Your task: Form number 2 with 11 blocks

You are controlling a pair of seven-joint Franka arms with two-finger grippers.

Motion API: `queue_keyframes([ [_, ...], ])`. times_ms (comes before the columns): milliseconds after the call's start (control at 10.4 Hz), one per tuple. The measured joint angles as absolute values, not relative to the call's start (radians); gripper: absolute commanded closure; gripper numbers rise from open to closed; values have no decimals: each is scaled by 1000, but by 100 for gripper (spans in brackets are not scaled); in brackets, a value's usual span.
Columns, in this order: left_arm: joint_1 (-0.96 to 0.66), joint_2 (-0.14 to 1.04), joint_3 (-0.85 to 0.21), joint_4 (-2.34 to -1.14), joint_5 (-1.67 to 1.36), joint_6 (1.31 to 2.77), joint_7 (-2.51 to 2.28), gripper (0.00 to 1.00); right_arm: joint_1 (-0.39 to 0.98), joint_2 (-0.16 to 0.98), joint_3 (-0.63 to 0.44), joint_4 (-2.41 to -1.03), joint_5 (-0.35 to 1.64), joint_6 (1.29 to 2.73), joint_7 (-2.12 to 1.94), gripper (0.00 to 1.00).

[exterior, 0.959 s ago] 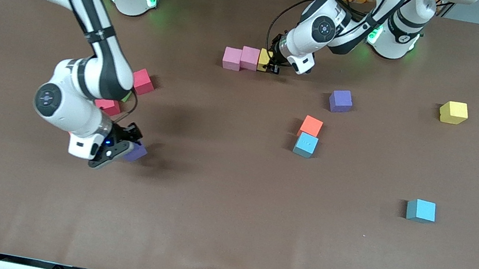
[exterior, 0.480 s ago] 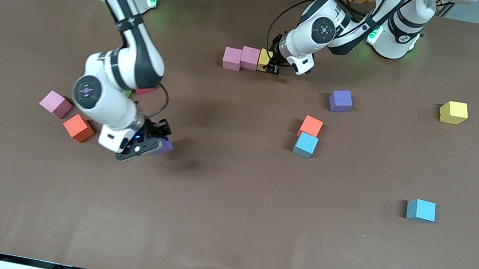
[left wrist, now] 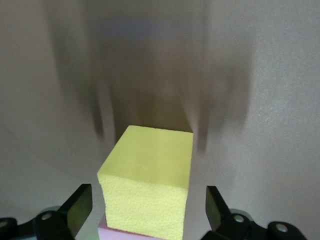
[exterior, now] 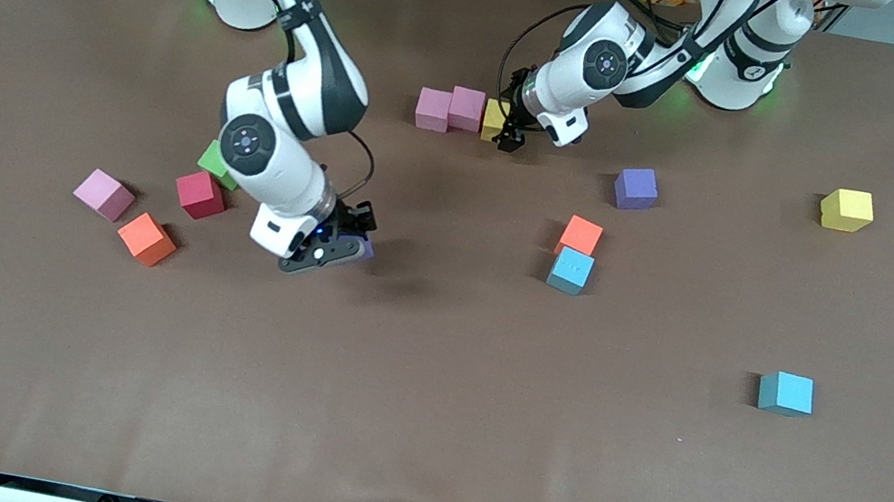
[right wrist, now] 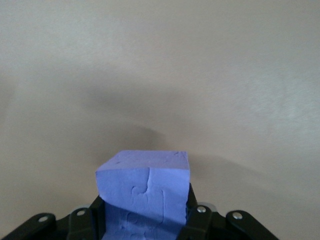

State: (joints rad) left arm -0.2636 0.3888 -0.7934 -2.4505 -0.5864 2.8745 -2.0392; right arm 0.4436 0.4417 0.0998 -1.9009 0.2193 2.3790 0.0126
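Brown matte covering spans the whole table (exterior: 415, 429), with both arm bases at its twelve o'clock edge in the front view. Left gripper (exterior: 510, 135) sits low at the yellow block (exterior: 492, 118), fingers (left wrist: 75, 210) spread apart with clear gaps on either side of that block, as the left wrist view confirms; nothing is clamped. That yellow block closes a row of three with two pink blocks (exterior: 467, 107) (exterior: 432, 109), the three touching in sequence toward the right arm's end. Right gripper (exterior: 339, 239) is in the air over bare table at roughly the ten o'clock position from the table's centre, fingers clamped on a purple block (right wrist: 145, 187); the right wrist view shows the block pinched on two opposite faces. At nine o'clock of that gripper lie a red block (exterior: 199, 194) and the green cube (exterior: 216, 160), the green one farther from the front camera and partly hidden by the right arm. Toward the right arm's end lie a third pink block (exterior: 104, 193) and an orange block (exterior: 146, 239), just beside each other. A second purple block (exterior: 636, 188) lies at four o'clock of the left gripper. Nearer the front camera, a second orange block (exterior: 580, 235) touches a light blue block (exterior: 570, 270). Another light blue block (exterior: 786, 393) and a second yellow block (exterior: 847, 209) lie well apart toward the left arm's end.
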Motion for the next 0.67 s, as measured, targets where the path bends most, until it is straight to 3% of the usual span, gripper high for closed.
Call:
queue_keyframes([
  [672, -264, 355, -798, -2439, -586, 2864, -2027, 0, 696, 403, 84, -2029, 219, 2472, 432, 80],
])
